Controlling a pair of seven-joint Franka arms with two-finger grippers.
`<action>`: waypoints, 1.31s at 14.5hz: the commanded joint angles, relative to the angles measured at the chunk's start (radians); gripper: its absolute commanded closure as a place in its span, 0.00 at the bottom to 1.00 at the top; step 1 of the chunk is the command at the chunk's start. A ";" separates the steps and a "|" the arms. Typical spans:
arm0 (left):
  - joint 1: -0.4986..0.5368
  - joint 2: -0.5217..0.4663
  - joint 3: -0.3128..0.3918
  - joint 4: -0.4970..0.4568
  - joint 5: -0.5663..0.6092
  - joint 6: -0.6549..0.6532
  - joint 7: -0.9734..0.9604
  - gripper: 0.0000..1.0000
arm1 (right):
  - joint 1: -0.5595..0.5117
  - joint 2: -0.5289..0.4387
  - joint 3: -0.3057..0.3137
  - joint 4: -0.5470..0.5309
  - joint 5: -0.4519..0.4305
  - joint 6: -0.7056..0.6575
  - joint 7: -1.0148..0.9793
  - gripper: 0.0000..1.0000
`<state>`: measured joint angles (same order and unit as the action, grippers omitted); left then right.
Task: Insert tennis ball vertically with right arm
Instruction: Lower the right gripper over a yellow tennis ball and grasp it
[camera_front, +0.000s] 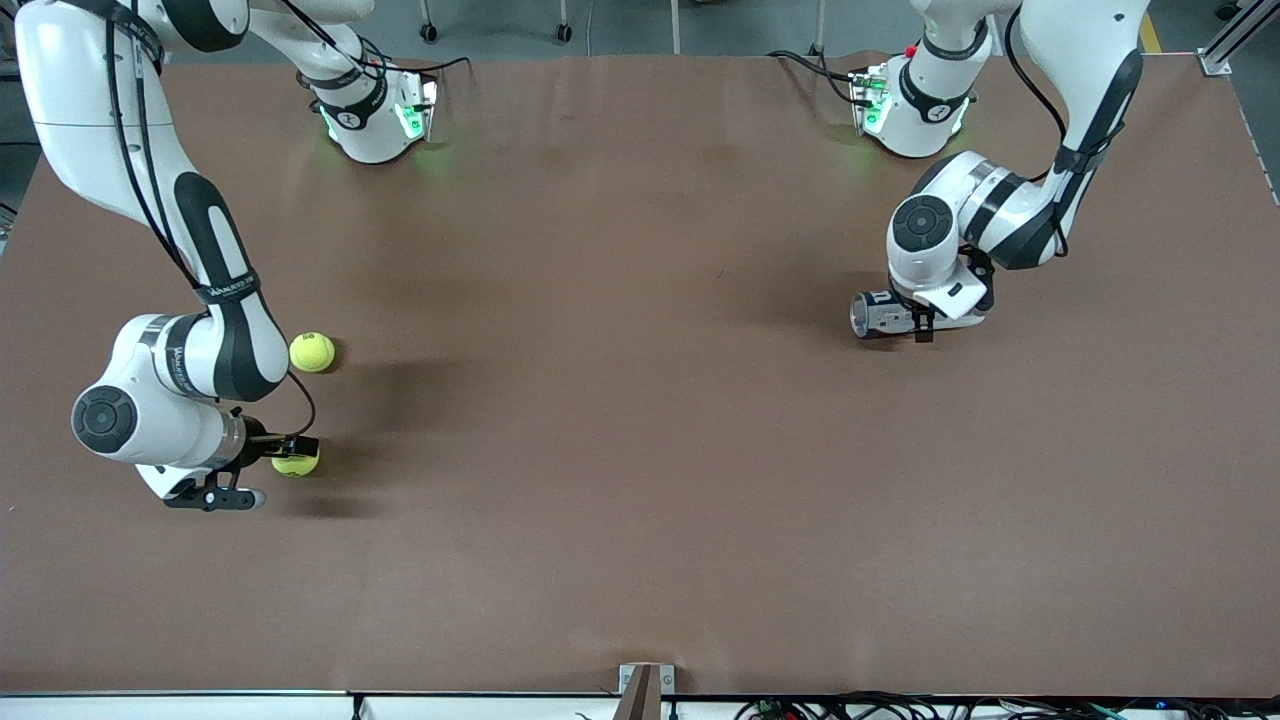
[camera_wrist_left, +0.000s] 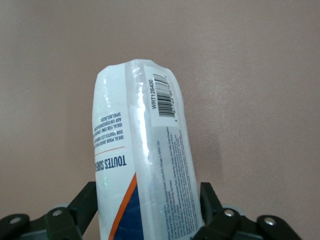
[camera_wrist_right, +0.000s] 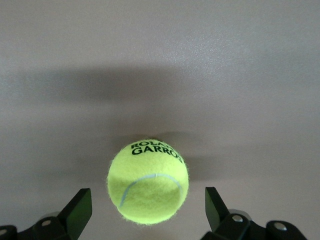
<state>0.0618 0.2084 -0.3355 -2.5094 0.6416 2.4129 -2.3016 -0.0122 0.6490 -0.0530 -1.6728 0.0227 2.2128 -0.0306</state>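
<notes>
A yellow tennis ball (camera_wrist_right: 148, 181) sits on the brown table (camera_front: 620, 420) at the right arm's end, and black letters show on its top. The right gripper (camera_wrist_right: 148, 210) is down low around this ball, with one finger (camera_wrist_right: 79, 212) on each side of it. There is a gap between each finger and the ball, so the claw is open and is not holding the ball. In the front view the same ball (camera_front: 296, 462) peeks out from under the right gripper (camera_front: 262, 462). A second tennis ball (camera_front: 312, 352) lies on the table close by, farther from the front camera than the first ball, just beside the right arm. Well apart from both balls, at the left arm's end of the table, a clear plastic ball can (camera_front: 880, 313) lies on its side. It has a label with a barcode and small print. The left gripper (camera_front: 925, 320) is down on the can. In the left wrist view its fingers (camera_wrist_left: 208, 201) are on both sides of the ball can (camera_wrist_left: 142, 160), and this claw is only starting to close on the can
</notes>
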 joint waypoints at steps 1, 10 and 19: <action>0.012 -0.020 -0.011 -0.012 0.006 0.014 -0.009 0.14 | -0.009 0.014 0.007 0.013 0.023 0.005 -0.020 0.00; 0.003 -0.009 -0.013 -0.003 0.006 0.008 -0.009 0.38 | -0.008 0.031 0.007 0.013 0.023 0.039 -0.020 0.00; 0.000 0.049 -0.082 0.150 -0.089 -0.021 -0.005 0.36 | -0.006 0.041 0.007 0.013 0.023 0.041 -0.022 0.00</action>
<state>0.0609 0.2254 -0.3866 -2.4268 0.5882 2.4177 -2.3016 -0.0121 0.6814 -0.0517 -1.6713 0.0250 2.2481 -0.0309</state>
